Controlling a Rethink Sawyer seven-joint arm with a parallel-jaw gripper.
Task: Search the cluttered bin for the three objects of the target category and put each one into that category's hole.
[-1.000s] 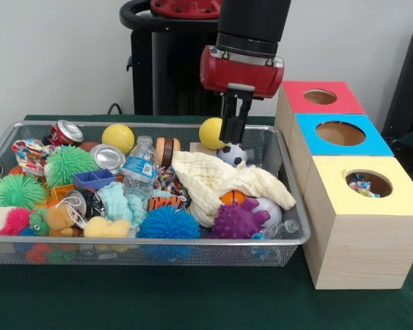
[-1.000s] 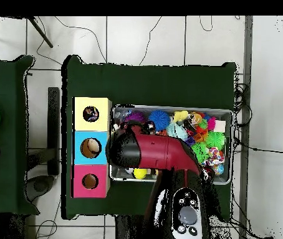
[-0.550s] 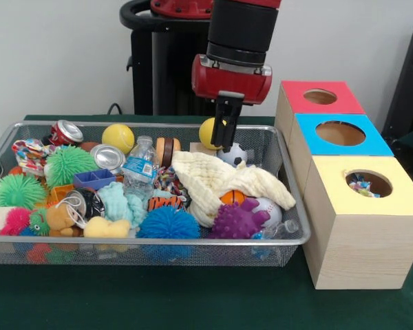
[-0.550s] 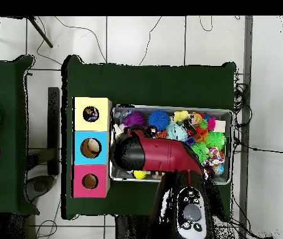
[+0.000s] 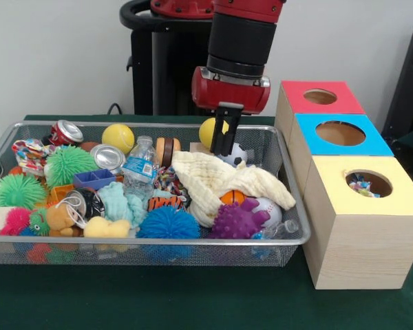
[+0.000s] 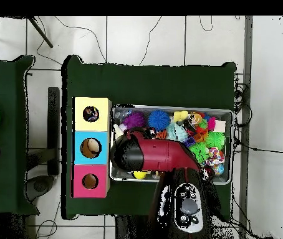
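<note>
Bin (image 5: 292, 237) packed with toys | hand (image 5: 224, 148) over its far side, tips between yellow ball (image 5: 208, 132) and soccer ball (image 5: 234, 155) | grip: closed, empty

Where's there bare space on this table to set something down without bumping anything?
The green table is bare along its near edge, in front of the wire bin and left of the yellow-topped box. The overhead view shows another bare green strip beyond the bin's long side. The bin itself is crowded edge to edge, with the gripper hanging over its back corner.

Red (image 5: 321, 97), blue (image 5: 341, 133) and yellow (image 5: 369, 184) box tops; cream cloth (image 5: 224, 182).
</note>
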